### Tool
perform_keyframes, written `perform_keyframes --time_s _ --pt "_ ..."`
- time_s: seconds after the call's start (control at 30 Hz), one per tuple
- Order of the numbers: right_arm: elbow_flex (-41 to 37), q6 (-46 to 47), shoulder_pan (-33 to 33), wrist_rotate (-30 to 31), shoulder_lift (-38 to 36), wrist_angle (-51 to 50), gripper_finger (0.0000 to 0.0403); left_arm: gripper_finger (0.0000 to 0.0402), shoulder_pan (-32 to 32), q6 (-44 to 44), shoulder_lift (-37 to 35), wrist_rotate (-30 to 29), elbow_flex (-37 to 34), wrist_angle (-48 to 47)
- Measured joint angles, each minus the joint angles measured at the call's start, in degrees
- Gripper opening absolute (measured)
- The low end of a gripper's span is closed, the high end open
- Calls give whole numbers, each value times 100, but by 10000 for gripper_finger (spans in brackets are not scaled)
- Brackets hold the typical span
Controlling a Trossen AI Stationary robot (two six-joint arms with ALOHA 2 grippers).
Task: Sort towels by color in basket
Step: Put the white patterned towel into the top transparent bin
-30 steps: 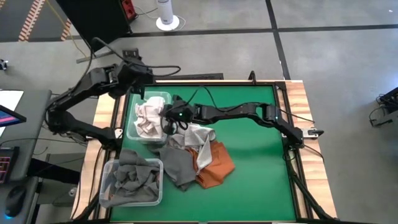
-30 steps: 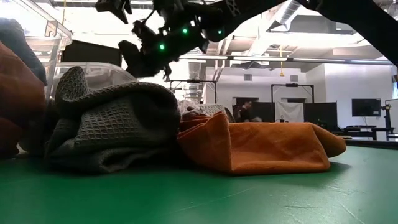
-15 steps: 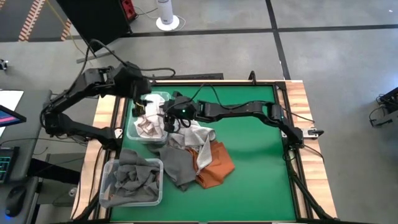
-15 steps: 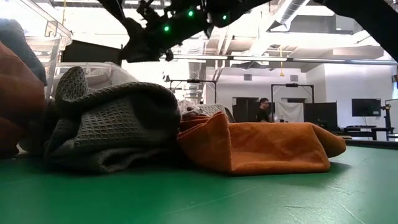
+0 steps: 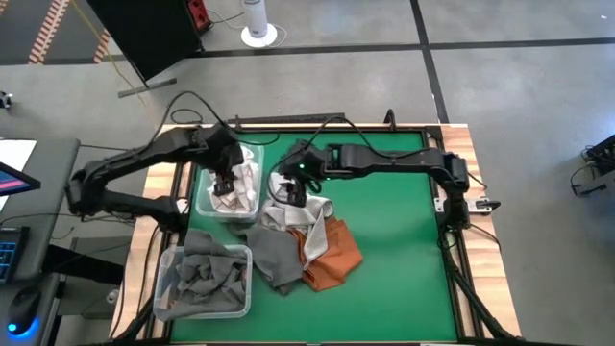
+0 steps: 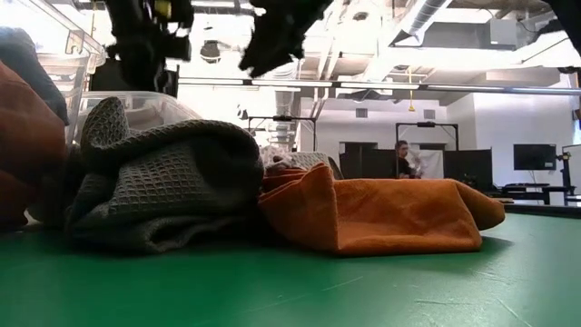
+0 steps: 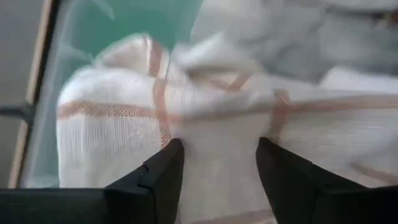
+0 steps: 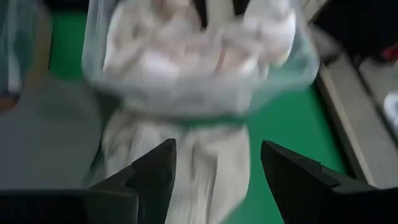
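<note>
My left gripper (image 7: 217,180) is down in the clear bin (image 5: 207,205) at the table's left edge, fingers (image 7: 158,177) half open and pressed onto the white towel with brownish stripes (image 7: 205,118) lying there. My right gripper (image 8: 217,180) hangs above the loose pile just beside that bin, fingers (image 8: 149,177) parted and holding nothing; below it a white cloth (image 8: 186,168) spills over the green table (image 5: 394,240). That pile holds a white towel (image 5: 303,210), a grey towel (image 5: 274,255) and an orange towel (image 5: 332,258), all touching. Nearer the table's front edge, a second clear bin (image 5: 173,259) holds grey towels (image 5: 207,274). Far off in the room a person (image 6: 402,156) stands, too small to make out well.
</note>
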Motion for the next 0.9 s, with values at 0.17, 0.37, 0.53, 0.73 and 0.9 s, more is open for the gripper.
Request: perform_keyframes --time_s 0.17,0.37,0.53,0.73,0.9 --pt "0 234 73 1 -135 -863 264 141 337 21 18 44 -830 567" --pt "-2 253 250 93 -196 -1033 264 96 426 64 37 50 -1664 1051" --pt "-2 221 369 284 -198 -895 264 74 426 76 340 48 -1992 1164" --pt "-2 223 371 293 -220 -913 264 64 415 328 434 14 -1396 559" --pt "-2 249 368 424 -460 -1141 264 63 405 689 225 28 -508 73"
